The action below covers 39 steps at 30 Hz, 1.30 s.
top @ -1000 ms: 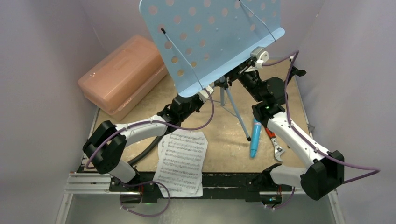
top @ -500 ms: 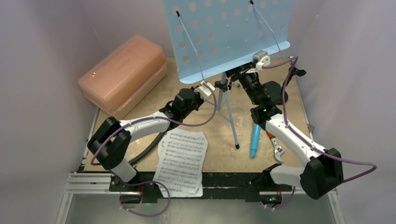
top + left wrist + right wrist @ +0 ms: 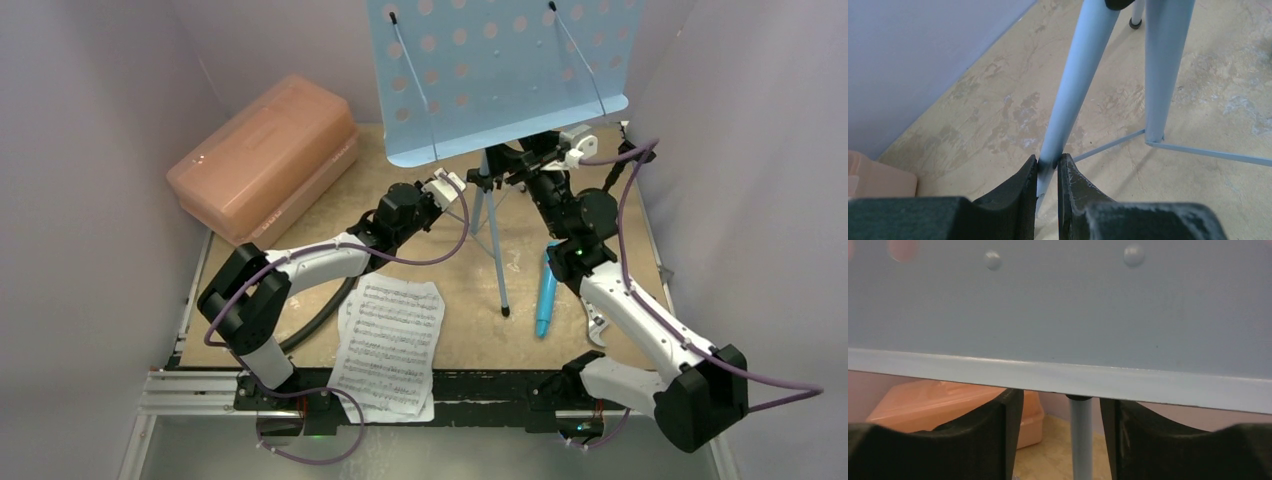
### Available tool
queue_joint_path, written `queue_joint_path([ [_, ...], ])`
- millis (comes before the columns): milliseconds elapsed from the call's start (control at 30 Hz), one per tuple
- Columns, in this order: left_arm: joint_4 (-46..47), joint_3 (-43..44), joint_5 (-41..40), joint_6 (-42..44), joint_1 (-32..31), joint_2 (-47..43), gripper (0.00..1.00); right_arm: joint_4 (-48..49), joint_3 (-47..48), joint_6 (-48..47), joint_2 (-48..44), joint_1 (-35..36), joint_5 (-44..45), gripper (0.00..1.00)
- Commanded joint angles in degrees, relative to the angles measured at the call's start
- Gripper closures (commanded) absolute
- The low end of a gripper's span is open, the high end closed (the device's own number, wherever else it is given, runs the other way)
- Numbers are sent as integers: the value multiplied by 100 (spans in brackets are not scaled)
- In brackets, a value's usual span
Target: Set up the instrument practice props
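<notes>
The light-blue perforated music stand [image 3: 500, 70] stands upright at the back of the table on its thin tripod [image 3: 487, 205]. My left gripper [image 3: 452, 186] is shut on one slanted tripod leg [image 3: 1068, 100], which is pinched between the black pads [image 3: 1048, 162]. My right gripper [image 3: 532, 160] is open just under the desk's lower lip [image 3: 1058, 372]. Its fingers stand on either side of the pole [image 3: 1081, 435] with gaps on both sides. White sheet-music pages [image 3: 390, 345] lie at the near edge. The turquoise microphone [image 3: 546, 295] lies flat beside the right arm. The mic stand is hidden.
The salmon-pink case [image 3: 262, 160] sits at the back left, near the purple wall. A curved black hose [image 3: 320, 320] lies under the left arm. A red-and-white tool [image 3: 592, 310] lies near the right edge. Purple walls close in on both sides.
The music stand has swung upright and shifted right. My right jaws have opened off the pole. My left gripper keeps its hold on the tripod leg and has moved right with it.
</notes>
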Motion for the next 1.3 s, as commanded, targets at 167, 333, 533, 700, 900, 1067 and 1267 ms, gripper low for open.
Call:
queue_joint_path([
  [167, 173, 182, 34, -44, 180, 125, 100, -147, -478, -215, -896, 44, -71, 19],
  [333, 230, 169, -50, -46, 172, 68, 100, -658, -817, -382, -1294, 44, 31, 7],
  [533, -159, 319, -254, -230, 180, -96, 77, -1328, -1107, -526, -1622, 44, 4, 2],
  [700, -5, 9, -251, -521, 176, -516, 63, -1963, -1235, -564, -1753, 44, -215, 2],
  [900, -121, -279, 252, -1269, 183, -1022, 61, -2666, -1352, 104, -1738, 44, -202, 2],
  [1067, -231, -476, 398, -2157, 180, -1320, 61, -3391, -1047, 914, -1267, 44, -277, 2],
  [1267, -182, -583, 491, -3205, 180, -1397, 61, -4437, -274, 1309, -187, 35, -459, 2],
])
